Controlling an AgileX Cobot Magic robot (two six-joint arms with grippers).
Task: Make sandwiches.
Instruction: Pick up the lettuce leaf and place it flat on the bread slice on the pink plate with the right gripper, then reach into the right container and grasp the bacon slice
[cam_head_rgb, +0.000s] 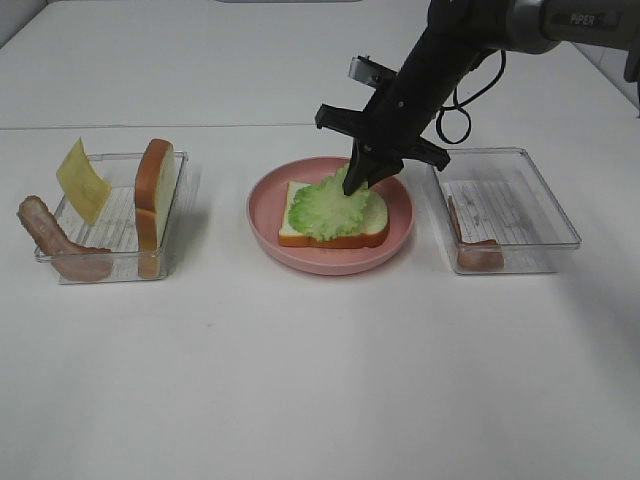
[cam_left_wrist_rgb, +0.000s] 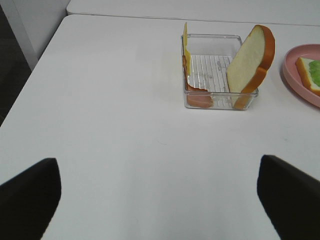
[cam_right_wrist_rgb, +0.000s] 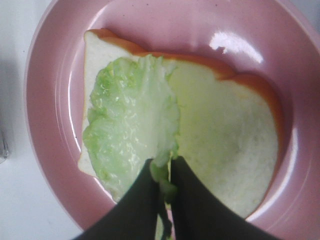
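A bread slice (cam_head_rgb: 340, 236) (cam_right_wrist_rgb: 225, 130) lies flat on the pink plate (cam_head_rgb: 265, 210) (cam_right_wrist_rgb: 55, 75). A green lettuce leaf (cam_head_rgb: 325, 208) (cam_right_wrist_rgb: 130, 120) is spread over it. My right gripper (cam_head_rgb: 352, 183) (cam_right_wrist_rgb: 162, 172) reaches down to the leaf's far right edge, and its narrow-set fingertips still pinch a fold of lettuce. In the left tray (cam_head_rgb: 110, 215) (cam_left_wrist_rgb: 210, 67) stand a second bread slice (cam_head_rgb: 155, 185) (cam_left_wrist_rgb: 250, 60), a yellow cheese square (cam_head_rgb: 82, 180) (cam_left_wrist_rgb: 185, 37) and bacon (cam_head_rgb: 55, 240) (cam_left_wrist_rgb: 197, 95). My left gripper (cam_left_wrist_rgb: 160, 200) is open over bare table, well short of that tray.
A clear tray (cam_head_rgb: 510, 200) right of the plate holds another bacon strip (cam_head_rgb: 478, 250). The right arm slants in from the upper right, above that tray. A table seam runs across the back.
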